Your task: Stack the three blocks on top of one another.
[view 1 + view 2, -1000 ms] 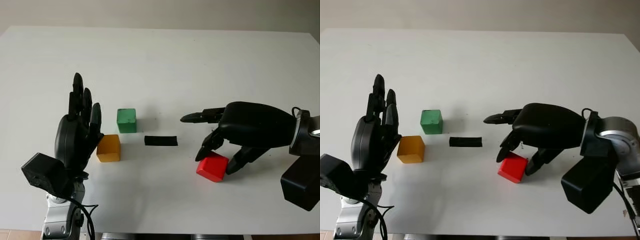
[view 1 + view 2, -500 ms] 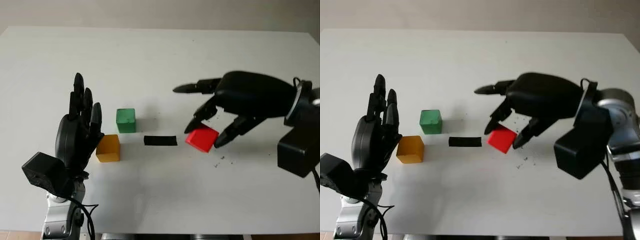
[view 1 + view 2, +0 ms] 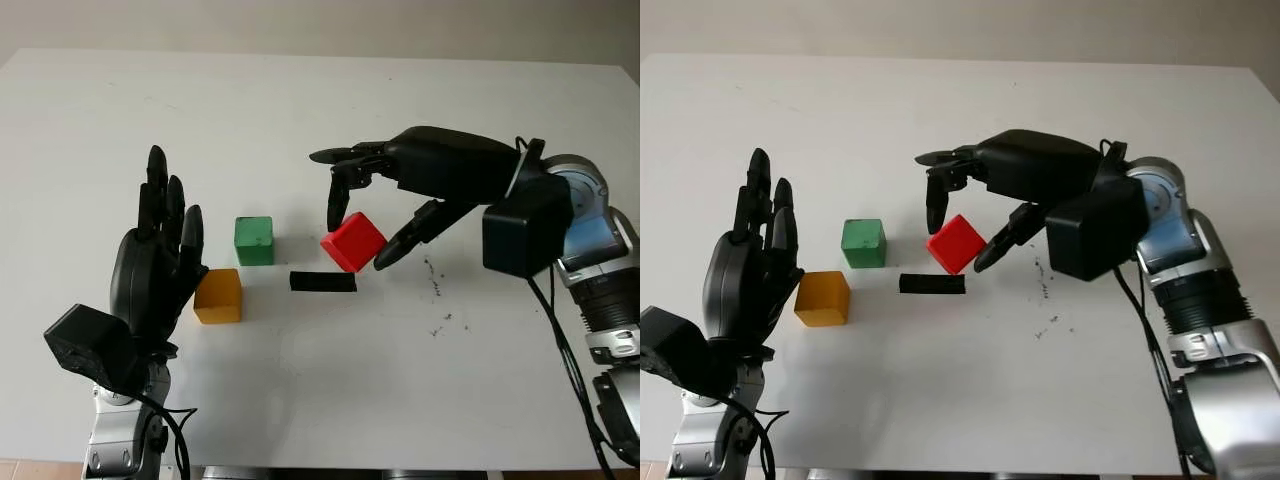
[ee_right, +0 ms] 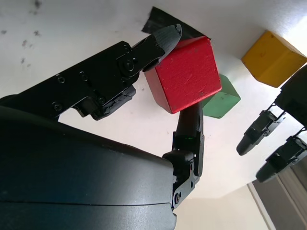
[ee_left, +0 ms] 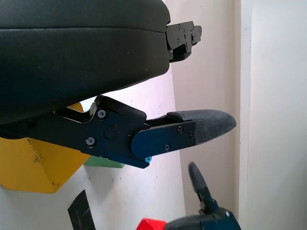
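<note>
Right hand (image 3: 362, 215) pinches red block (image 3: 353, 241), apparently airborne, near green block (image 3: 253, 240).

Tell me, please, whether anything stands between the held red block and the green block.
Nothing visible does. The right hand holds the red block beside the green block, with bare table between. The black strip lies nearer, off that line.
</note>
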{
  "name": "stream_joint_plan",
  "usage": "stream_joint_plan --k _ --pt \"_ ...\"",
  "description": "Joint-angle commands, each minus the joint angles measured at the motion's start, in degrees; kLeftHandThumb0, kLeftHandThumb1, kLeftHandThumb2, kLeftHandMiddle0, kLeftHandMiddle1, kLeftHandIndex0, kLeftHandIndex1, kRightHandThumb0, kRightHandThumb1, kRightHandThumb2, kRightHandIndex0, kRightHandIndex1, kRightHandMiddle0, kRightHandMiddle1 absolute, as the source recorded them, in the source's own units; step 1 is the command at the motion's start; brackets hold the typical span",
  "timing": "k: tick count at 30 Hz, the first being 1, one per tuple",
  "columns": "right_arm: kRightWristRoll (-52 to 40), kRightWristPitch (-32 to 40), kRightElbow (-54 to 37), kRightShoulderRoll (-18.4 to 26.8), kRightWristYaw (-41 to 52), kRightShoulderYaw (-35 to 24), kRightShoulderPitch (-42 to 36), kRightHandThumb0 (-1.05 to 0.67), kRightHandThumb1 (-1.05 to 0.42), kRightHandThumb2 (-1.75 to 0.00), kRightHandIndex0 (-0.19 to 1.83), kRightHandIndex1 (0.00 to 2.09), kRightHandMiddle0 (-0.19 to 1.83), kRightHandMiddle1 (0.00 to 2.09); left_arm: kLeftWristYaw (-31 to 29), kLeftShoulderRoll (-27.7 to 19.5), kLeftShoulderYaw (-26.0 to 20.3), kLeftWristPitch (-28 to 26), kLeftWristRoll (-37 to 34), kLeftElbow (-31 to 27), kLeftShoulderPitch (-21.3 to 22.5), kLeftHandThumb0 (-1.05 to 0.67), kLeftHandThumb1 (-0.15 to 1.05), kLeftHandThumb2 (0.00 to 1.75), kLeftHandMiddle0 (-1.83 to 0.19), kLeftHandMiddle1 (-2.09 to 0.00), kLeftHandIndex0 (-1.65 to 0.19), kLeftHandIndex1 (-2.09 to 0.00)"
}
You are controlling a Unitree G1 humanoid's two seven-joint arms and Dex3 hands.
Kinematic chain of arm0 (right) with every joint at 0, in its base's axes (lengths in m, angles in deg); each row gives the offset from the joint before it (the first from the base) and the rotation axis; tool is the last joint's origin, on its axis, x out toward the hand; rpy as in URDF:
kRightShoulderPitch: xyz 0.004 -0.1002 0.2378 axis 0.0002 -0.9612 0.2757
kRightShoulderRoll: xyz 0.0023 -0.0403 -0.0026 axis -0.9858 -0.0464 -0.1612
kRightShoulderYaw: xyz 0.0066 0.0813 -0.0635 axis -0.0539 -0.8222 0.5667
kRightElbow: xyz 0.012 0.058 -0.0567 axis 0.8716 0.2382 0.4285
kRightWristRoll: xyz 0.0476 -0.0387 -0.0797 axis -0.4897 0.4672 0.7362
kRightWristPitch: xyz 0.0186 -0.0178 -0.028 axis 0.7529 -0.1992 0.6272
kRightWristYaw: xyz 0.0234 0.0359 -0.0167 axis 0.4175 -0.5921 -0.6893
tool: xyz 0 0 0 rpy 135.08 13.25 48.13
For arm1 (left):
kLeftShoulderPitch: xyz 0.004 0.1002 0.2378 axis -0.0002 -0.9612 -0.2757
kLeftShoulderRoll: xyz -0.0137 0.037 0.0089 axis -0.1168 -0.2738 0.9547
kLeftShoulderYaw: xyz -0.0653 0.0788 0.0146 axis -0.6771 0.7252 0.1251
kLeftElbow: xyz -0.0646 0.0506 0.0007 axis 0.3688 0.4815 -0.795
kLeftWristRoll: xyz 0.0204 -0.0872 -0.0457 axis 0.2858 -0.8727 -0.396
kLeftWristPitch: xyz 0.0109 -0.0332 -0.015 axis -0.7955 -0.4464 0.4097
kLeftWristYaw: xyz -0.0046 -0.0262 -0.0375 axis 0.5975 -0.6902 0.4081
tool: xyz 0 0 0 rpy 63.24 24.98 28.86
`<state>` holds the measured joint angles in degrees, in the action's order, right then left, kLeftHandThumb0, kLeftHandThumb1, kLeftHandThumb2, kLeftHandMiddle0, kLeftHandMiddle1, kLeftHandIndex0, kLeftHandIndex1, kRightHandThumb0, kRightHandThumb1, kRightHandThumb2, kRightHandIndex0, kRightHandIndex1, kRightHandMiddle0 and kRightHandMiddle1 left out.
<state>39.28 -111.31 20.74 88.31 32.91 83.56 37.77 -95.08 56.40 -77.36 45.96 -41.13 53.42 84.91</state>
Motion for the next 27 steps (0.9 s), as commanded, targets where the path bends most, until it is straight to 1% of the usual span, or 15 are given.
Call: stream_joint_plan --k 1,3,6,13,18,23,27 --pt "-0.6 1.2 1.0 -0.9 0.6 0.3 1.2 -0.45 -0.96 -0.05 0.15 0.03 0.34 1.49 -0.2 -0.3 -0.5 0.8 -0.1 0.0 -0.5 -0.71 1.05 0.57 0.14 -0.05 0.16 -0.05" --pt "-1.1 2.3 2.3 -2.1 1.3 0.4 1.3 -0.45 -0.96 -0.05 0.14 0.03 0.36 1.48 -0.1 -0.2 -0.6 0.4 -0.2 -0.3 -0.6 -0.71 1.05 0.57 0.14 -0.05 0.15 -0.05" --pt "-0.5 2.0 4.5 -3.5 1.1 0.7 1.5 -0.45 -0.94 -0.05 0.14 0.03 0.39 1.48 0.1 -0.1 -0.5 0.1 0.1 -0.6 -0.7 -0.71 1.05 0.57 0.14 -0.05 0.15 -0.06" --pt "1.4 2.8 7.0 -5.1 1.0 2.2 1.4 -0.42 -0.91 -0.04 0.16 0.05 0.42 1.44 0.2 0.0 -0.5 0.5 0.3 -0.4 -0.8 -0.71 1.05 0.56 0.14 -0.06 0.15 -0.06" --pt "0.2 4.0 9.8 -6.8 2.1 2.3 1.3 -0.40 -0.89 -0.05 0.16 0.05 0.46 1.40 -0.1 0.1 -0.5 0.8 -0.1 -0.2 -0.8 -0.72 1.05 0.56 0.14 -0.05 0.15 -0.05" --pt "0.9 4.2 10.8 -7.4 2.3 2.8 1.6 -0.40 -0.89 -0.05 0.15 0.05 0.46 1.40 0.4 0.0 -0.4 0.2 0.6 -1.0 -1.2 -0.72 1.05 0.56 0.13 -0.06 0.14 -0.06" --pt "1.4 6.2 10.5 -7.7 3.0 3.0 1.7 -0.39 -0.89 -0.05 0.15 0.05 0.45 1.39 0.4 0.0 -0.3 0.1 0.5 -1.1 -1.3 -0.71 1.05 0.56 0.14 -0.05 0.15 -0.05"
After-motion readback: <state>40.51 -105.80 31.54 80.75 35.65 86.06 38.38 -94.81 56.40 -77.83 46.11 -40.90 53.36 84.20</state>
